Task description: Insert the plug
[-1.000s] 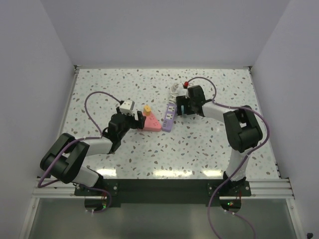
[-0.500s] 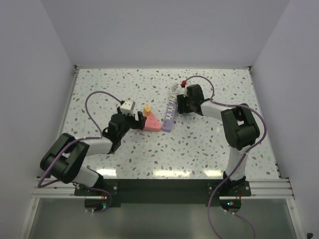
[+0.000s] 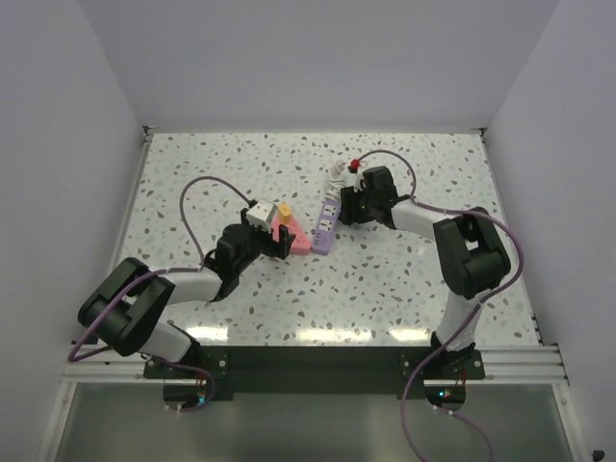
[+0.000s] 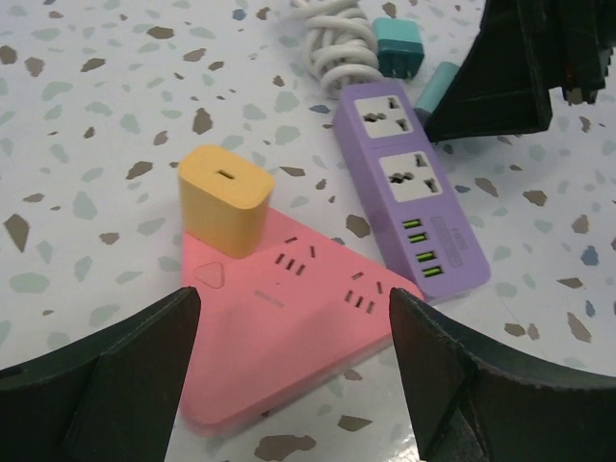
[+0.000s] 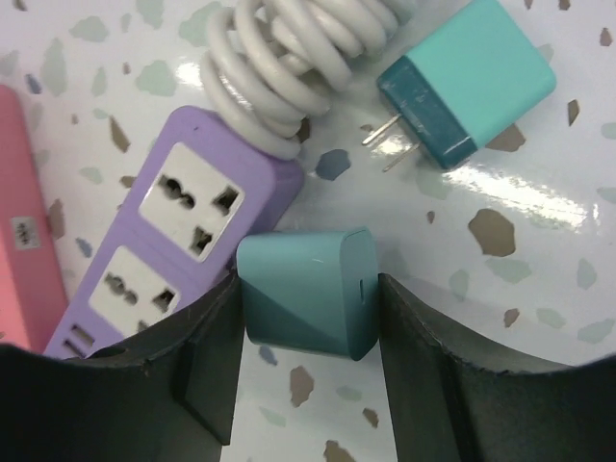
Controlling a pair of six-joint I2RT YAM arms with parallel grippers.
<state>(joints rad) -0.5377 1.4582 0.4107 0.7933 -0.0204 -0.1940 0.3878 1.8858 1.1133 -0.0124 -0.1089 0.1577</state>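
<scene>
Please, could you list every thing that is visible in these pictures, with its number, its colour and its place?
triangular power strip: one, pink, middle of the table.
charger: one, yellow, standing on a corner of the triangular power strip.
long power strip: one, purple, beside the pink one.
cable: one, white, coiled at the far end of the long power strip.
held plug: one, teal, beside the long power strip.
pronged plug: one, teal, lying loose beside the cable.
table: one, white with speckles.
left pincer: one, black, open around the triangular power strip.
right pincer: one, black, closed on the held plug.
</scene>
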